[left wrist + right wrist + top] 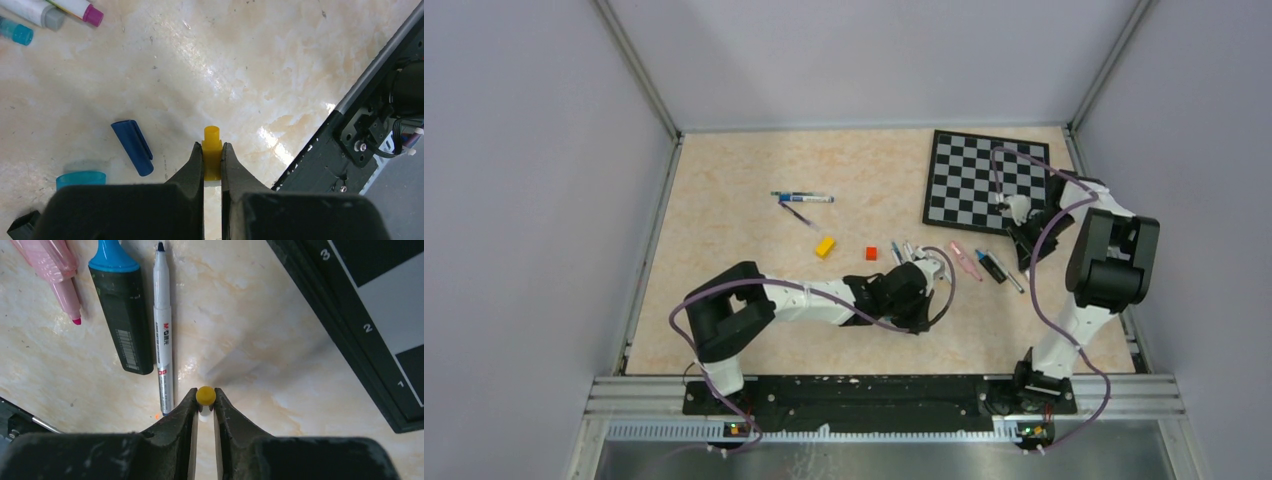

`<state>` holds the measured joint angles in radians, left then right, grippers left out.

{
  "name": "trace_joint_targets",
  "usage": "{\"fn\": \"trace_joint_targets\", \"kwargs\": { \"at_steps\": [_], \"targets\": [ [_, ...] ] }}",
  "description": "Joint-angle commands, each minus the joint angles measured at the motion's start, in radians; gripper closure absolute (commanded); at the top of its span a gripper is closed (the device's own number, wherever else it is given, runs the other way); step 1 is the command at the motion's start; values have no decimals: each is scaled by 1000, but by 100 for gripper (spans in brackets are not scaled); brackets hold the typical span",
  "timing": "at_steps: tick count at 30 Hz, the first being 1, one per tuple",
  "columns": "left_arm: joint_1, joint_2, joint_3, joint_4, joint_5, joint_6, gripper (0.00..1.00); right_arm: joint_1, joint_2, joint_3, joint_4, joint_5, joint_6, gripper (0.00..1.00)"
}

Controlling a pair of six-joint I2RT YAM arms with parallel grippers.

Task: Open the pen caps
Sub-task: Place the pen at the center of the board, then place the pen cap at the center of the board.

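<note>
My left gripper (212, 151) is shut on a small yellow pen cap (212, 142) with a narrower end, held above the table. In the top view the left gripper (927, 272) sits beside a cluster of pens (911, 250). My right gripper (205, 399) is shut on a white pen with a yellow end (205, 395), seen end-on. In the top view the right gripper (1022, 218) is at the chessboard's near right corner. A loose blue cap (132, 146) and a cyan cap (81, 179) lie left of the left gripper.
A chessboard (987, 178) lies at the back right, with its edge (350, 350) close to my right gripper. A pink highlighter (55, 275), a black highlighter (122, 315) and a thin white pen (164, 340) lie left of it. A yellow block (825, 246) and a red cube (871, 254) sit mid-table. Three pens (804, 199) lie farther back.
</note>
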<state>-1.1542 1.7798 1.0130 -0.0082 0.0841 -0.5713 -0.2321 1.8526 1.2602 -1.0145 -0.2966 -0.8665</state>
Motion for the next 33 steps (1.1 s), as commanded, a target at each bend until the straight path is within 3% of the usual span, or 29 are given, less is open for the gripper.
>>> {"fn": "trace_joint_targets", "kwargs": {
  "at_steps": [1,10,20,26,33],
  "targets": [
    [-7,23,54,-18,-21,4,92,14,28,59,5,-14,28,83],
    [-10,50,76,-58,-48,5,86,14,34,72,-4,-57,55,71],
    [-12,72,106,-110,-74,7,80,14,-162,61,-17,-206,102,69],
    [-12,84,128,-134,-75,7,68,14,-283,-14,17,-355,155,69],
    [-12,93,163,-164,-133,20,63,14,-425,-128,114,-504,228,69]
  ]
}}
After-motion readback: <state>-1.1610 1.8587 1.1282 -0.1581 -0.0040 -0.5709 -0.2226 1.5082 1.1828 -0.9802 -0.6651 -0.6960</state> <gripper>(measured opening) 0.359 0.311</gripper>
